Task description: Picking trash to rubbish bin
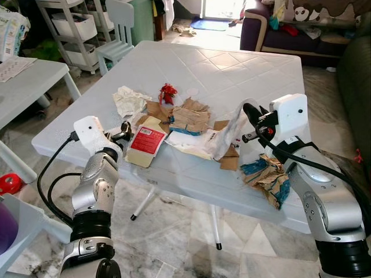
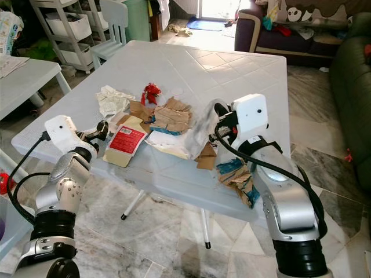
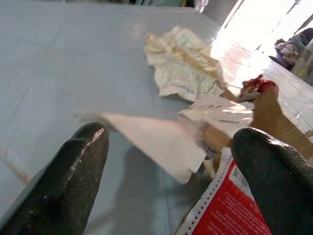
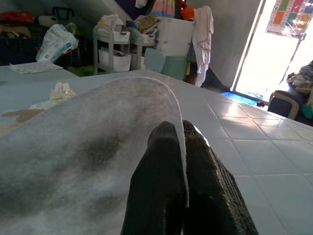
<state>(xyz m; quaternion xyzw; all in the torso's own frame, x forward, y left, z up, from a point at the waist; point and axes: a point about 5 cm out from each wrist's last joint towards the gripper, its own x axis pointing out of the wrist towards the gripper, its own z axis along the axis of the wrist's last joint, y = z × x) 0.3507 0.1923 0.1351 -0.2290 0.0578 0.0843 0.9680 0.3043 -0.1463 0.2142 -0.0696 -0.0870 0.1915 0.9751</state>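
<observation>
Head views: a white table (image 1: 243,63) carries a heap of trash at its near half. The right gripper (image 1: 250,113) is raised just above the heap's right side, jaws pressed together on a thin white sheet (image 1: 232,130) that hangs from them down onto the pile. Near the table's right front edge lies a crumpled brown-and-blue wrapper (image 1: 269,176), just under the right forearm. The left gripper (image 1: 124,130) sits low at the heap's left side, beside a red-labelled packet (image 1: 146,142) close to the front edge. Further in lie a crumpled white paper (image 1: 128,99), a red scrap (image 1: 168,91) and brown cardboard (image 1: 191,116). The table's far half is bare; marble floor (image 1: 174,231) lies open under the front edge between the two arms. A second table (image 1: 29,81) stands to the left, well apart.

Left wrist view: the fingers (image 3: 63,186) are spread wide, holding nothing, with the tabletop and a white paper corner (image 3: 161,142) between them and the packet (image 3: 225,210) beside one finger.

Right wrist view: the fingers (image 4: 156,186) are closed on the sheet's (image 4: 83,147) curled edge.
</observation>
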